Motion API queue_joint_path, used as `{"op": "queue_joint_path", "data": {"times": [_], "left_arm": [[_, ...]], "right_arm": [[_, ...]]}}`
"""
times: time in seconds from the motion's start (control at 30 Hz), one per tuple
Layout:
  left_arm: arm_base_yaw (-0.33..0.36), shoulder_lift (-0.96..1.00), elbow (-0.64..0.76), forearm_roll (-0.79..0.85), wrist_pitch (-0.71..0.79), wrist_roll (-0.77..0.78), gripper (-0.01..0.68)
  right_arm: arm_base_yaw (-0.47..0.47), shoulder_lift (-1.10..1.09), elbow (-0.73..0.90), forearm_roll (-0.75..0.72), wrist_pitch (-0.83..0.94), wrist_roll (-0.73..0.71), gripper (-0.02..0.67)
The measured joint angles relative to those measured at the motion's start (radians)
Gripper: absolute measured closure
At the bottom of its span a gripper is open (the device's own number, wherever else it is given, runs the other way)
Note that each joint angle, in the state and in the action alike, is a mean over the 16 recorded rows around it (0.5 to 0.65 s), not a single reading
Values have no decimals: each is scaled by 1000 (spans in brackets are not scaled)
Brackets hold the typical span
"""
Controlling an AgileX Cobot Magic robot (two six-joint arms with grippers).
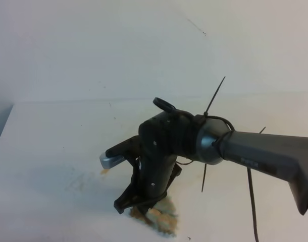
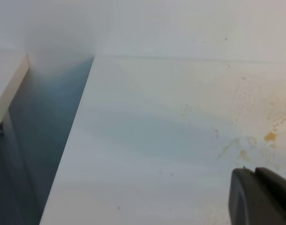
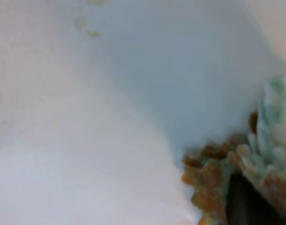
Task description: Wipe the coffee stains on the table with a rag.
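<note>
The right tool (image 1: 136, 199), reaching down from the right arm, is clamped on the rag (image 1: 156, 216), pressing the brown-soaked cloth against the white surface (image 1: 53, 146) near its front edge. Faint coffee stains (image 2: 269, 136) speckle the surface nearby. The left tool (image 2: 260, 197) shows only partly; its opening cannot be told.

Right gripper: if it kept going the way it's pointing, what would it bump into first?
The right gripper points down toward the table. It is shut on the rag, so the rag would press the table first, right there. Depth is unclear, but the rag looks already on the table.
</note>
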Motion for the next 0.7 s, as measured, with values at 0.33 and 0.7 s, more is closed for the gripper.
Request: {"op": "queue_joint_path", "data": {"times": [0.33,0.7], "left_arm": [[0,2,-2,0,1,0,673],[0,2,-2,0,1,0,673]], "right_arm": [[17,28,-40,18,21,-9,617],[11,33,-44,10,32,-6,617]]}}
